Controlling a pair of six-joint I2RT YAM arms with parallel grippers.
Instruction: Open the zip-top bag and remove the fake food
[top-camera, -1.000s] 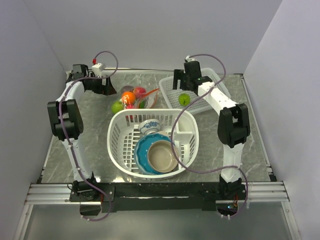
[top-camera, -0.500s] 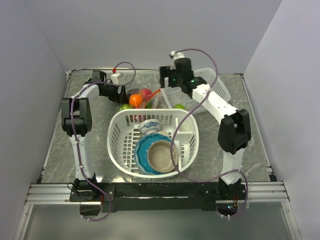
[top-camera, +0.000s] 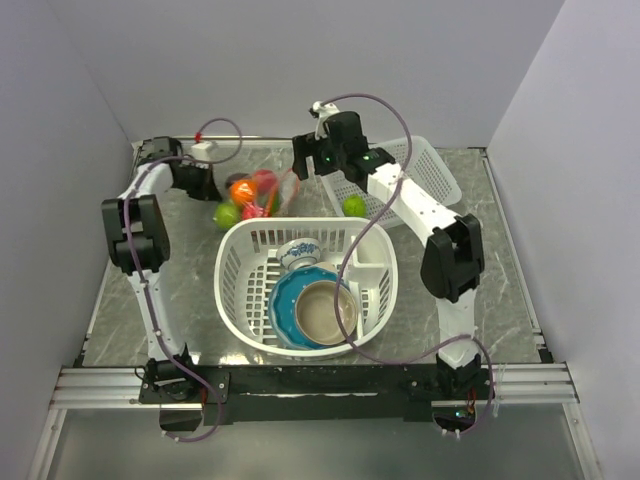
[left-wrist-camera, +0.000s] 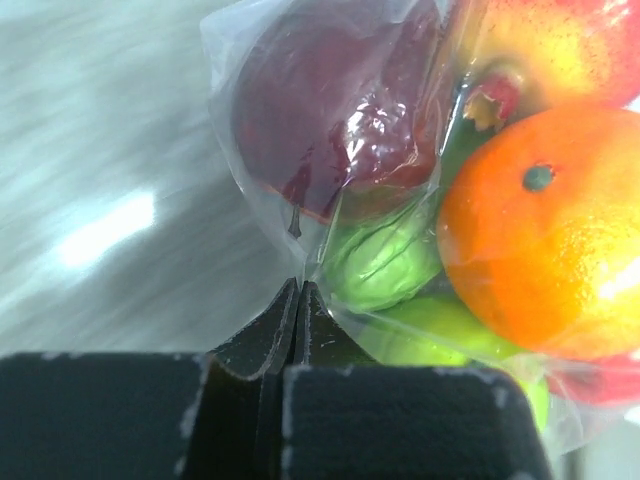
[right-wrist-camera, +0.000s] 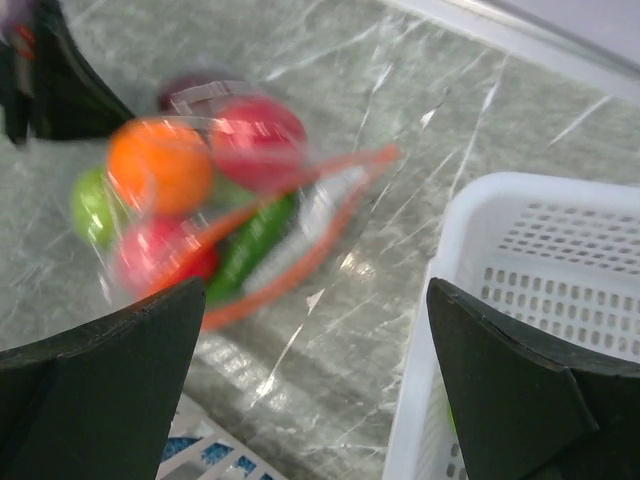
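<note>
The zip-top bag (top-camera: 257, 195) lies on the table behind the white basket, holding the fake food: an orange fruit (left-wrist-camera: 540, 230), a maroon one (left-wrist-camera: 330, 120), green pieces (left-wrist-camera: 385, 265) and a red one (right-wrist-camera: 255, 135). My left gripper (left-wrist-camera: 300, 288) is at the bag's left end, jaws pressed together on a fold of its clear film. My right gripper (right-wrist-camera: 315, 290) hovers open just right of the bag, above bare table. The orange zip strip (right-wrist-camera: 320, 240) faces it. In the top view the left gripper (top-camera: 205, 185) and right gripper (top-camera: 303, 160) flank the bag.
A white basket (top-camera: 235, 285) with stacked bowls (top-camera: 322, 312) fills the table's middle, close in front of the bag. A white mesh tray (top-camera: 425, 160) stands at the back right. One loose green fruit (top-camera: 353, 206) lies by its near edge.
My left gripper reached into the bag, shut on its film and drew it back to the left. My right arm swung left from over the mesh tray toward the bag.
</note>
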